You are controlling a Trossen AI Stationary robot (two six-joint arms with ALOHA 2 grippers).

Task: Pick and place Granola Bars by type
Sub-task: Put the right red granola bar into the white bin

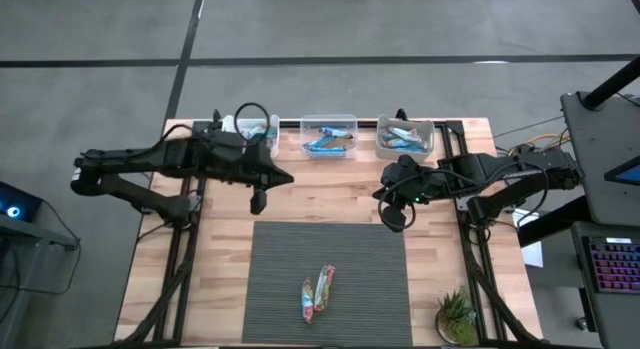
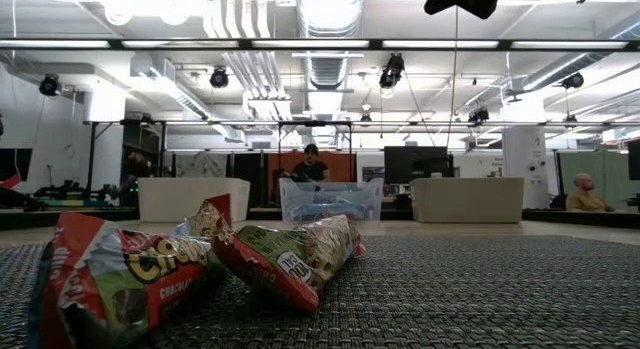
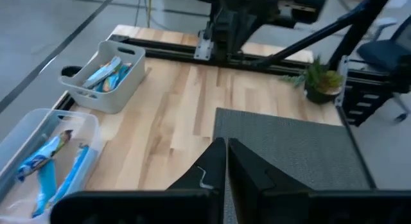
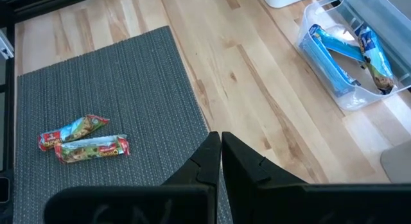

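Two multicoloured Granola Bars [image 1: 317, 291] lie side by side on the grey mat [image 1: 330, 249] near its front edge; they also show in the right wrist view [image 4: 83, 139] and fill the foreground of the low view [image 2: 200, 269]. Blue Granola Bars lie in the clear bin [image 1: 329, 135] and in the white bin [image 1: 405, 135] at the table's far edge. My left gripper [image 1: 257, 201] hangs shut above the wood just beyond the mat's far left corner. My right gripper [image 1: 395, 217] hangs shut over the mat's far right corner. Neither holds anything.
A third bin [image 1: 255, 129] stands at the far left, partly under my left arm. A small potted plant [image 1: 457, 314] sits at the near right corner. Black frame rails [image 1: 185, 259] run along both table sides. Bare wood lies between the mat and the bins.
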